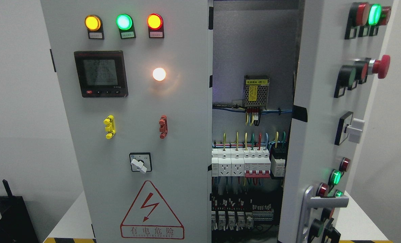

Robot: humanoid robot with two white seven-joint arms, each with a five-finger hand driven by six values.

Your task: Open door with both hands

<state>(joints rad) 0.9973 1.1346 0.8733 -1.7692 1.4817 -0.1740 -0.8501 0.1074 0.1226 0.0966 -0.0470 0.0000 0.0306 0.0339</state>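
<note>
White walls are seen behind a grey electrical cabinet [136, 135] standing on a pale tabletop [70, 219] with hazard striping along its front edge. No robot hand is in view, so the state of the fingers cannot be told. The right door [317, 135] stands at picture right, swung well outward and seen nearly edge-on; the left door [136, 111] is shut flat. Between them the interior is exposed: a power supply module [256, 90], a row of breakers [247, 163] and coloured wiring. The right door is judged stiff sheet metal, fairly heavy with its fitted switches, smooth-painted and likely slippery on the bare face; the silver lever handle [325, 202] low on it is the soundest hold, or the free edge. The red mushroom stop button [381, 66] and protruding selector should be avoided. On the left door are noted three lit indicator lamps [123, 22], a digital meter [101, 73] and a red-bordered shock warning sign [152, 211].
</note>
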